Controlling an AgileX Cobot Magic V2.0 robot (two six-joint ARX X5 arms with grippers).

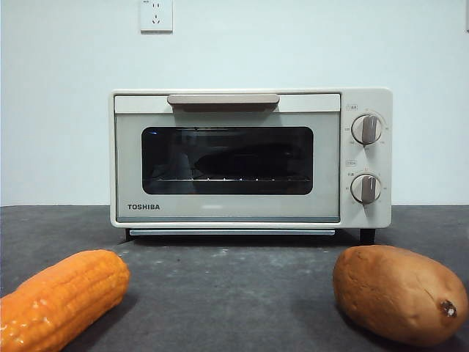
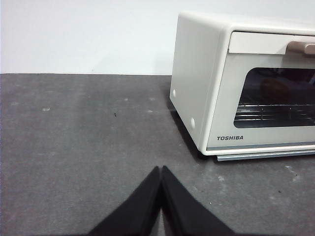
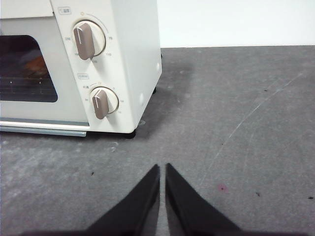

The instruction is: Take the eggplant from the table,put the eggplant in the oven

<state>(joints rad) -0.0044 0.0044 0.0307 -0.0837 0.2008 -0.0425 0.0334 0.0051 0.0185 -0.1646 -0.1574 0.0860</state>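
The cream Toshiba oven [image 1: 227, 213] stands at the back of the dark grey table [image 1: 234, 293] with its door closed. Behind the glass a dark long shape [image 1: 234, 158] lies dimly on the wire rack; it looks like the eggplant. No eggplant lies on the table. My left gripper [image 2: 161, 169] is shut and holds nothing, low over bare table off the oven's [image 2: 197, 73] left front corner. My right gripper [image 3: 162, 167] is shut and holds nothing too, off the knob side of the oven [image 3: 133, 49]. Neither gripper shows in the front view.
An orange corn cob [image 1: 58, 297] lies at the near left of the table. A brown sweet potato [image 1: 399, 293] lies at the near right. A white wall with a socket [image 1: 156, 15] stands behind the oven.
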